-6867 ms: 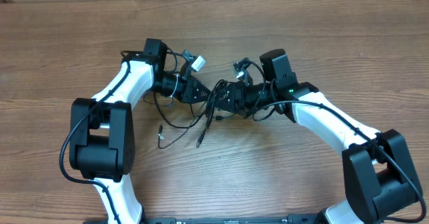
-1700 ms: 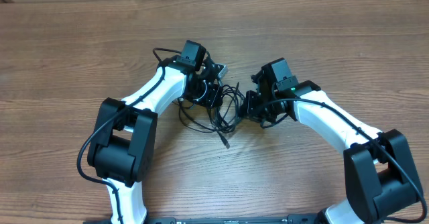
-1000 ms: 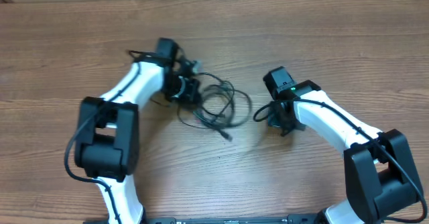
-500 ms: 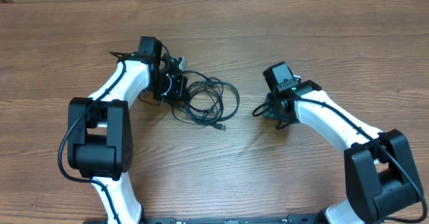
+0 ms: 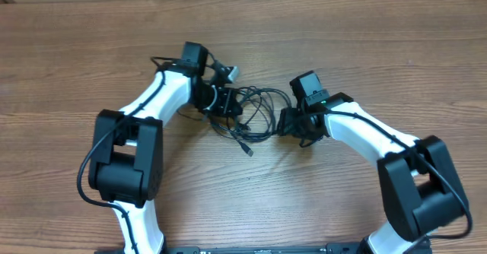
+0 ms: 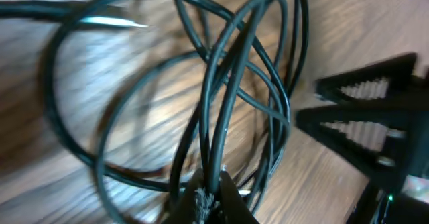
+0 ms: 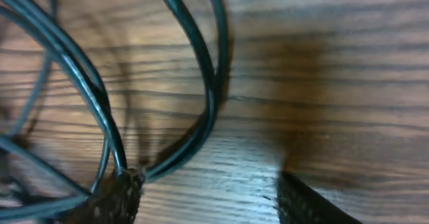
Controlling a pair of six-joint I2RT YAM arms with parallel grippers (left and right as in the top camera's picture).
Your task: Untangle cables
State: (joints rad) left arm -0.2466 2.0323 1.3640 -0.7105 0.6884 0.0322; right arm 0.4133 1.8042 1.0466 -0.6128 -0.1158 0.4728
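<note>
Top-down overhead on table (image 5: pixel 76 41); both wrist views close on same cables (image 6: pixel 218 123).

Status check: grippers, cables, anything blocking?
Left gripper shut on a strand of the cables. Right gripper open beside the tangle, nothing pinched. Loops bunched on the table between them. No obstruction seen.

White-shelled left arm (image 5: pixel 162 96) and right arm (image 5: pixel 364 128), black joints (image 5: pixel 125 159), green light (image 5: pixel 323 100)

Right end effector (image 5: pixel 284 122) opened, back at cables (image 5: pixel 257 111)
</note>
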